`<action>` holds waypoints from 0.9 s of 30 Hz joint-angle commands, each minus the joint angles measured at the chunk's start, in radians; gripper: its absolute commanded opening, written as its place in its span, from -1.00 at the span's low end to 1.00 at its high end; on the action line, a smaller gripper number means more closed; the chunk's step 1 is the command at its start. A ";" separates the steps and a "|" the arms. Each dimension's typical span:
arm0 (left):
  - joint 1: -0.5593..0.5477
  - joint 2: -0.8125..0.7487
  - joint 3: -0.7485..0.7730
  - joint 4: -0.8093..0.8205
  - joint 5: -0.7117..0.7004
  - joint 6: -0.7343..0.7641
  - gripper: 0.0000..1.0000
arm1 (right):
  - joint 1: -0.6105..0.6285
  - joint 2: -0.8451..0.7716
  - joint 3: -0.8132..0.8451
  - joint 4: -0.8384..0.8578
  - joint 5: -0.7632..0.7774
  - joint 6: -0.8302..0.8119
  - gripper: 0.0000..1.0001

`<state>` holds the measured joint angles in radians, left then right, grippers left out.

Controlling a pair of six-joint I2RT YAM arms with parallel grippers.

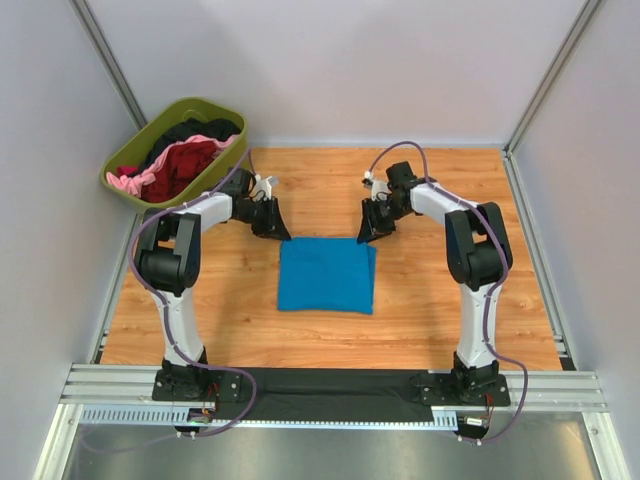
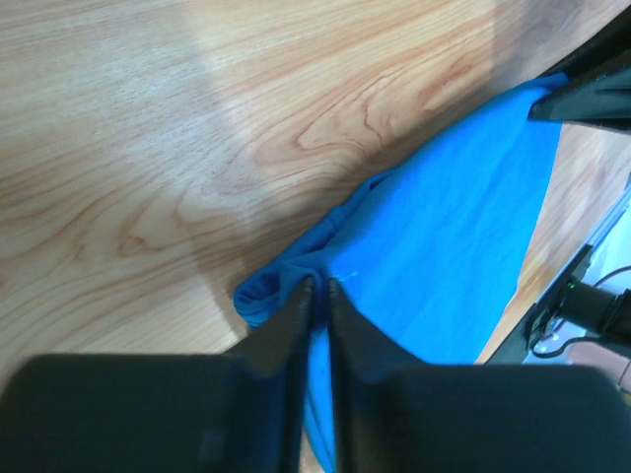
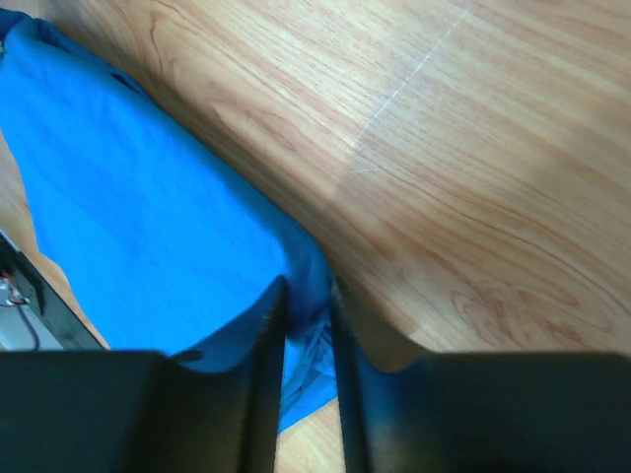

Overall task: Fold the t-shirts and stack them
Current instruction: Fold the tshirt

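Note:
A bright blue t-shirt (image 1: 328,275) lies folded into a rectangle on the wooden table (image 1: 440,300), between the two arms. My left gripper (image 1: 281,235) is down at its far left corner. In the left wrist view the fingers (image 2: 318,284) are pinched together on a bunched fold of the blue cloth (image 2: 463,246). My right gripper (image 1: 368,236) sits at the far right corner. In the right wrist view its jaws (image 3: 308,286) stand narrow with the edge of the blue cloth (image 3: 138,197) between them. More t-shirts, dark red (image 1: 185,160), pink (image 1: 140,180) and black (image 1: 200,128), are heaped in the tub.
An olive-green plastic tub (image 1: 180,102) stands at the back left corner, just behind the left arm. Grey walls close in the table on three sides. A black strip (image 1: 330,385) and the arm bases run along the near edge.

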<state>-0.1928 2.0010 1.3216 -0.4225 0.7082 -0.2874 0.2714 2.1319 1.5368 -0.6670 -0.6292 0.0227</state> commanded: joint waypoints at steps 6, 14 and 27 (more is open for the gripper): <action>-0.020 -0.105 0.027 0.024 -0.050 -0.001 -1.00 | 0.000 -0.186 -0.046 0.061 0.042 0.023 -0.99; -0.103 -0.219 0.047 -0.002 -0.156 -0.055 -1.00 | 0.023 -0.375 -0.184 0.142 0.077 0.118 -0.76; -0.105 -0.052 0.169 -0.036 -0.231 -0.048 -0.99 | 0.020 -0.317 -0.179 0.110 0.285 0.086 -0.99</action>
<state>-0.3000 1.8835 1.4059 -0.4538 0.5102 -0.3355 0.2932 1.8072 1.3575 -0.5861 -0.4503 0.1123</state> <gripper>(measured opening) 0.007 0.011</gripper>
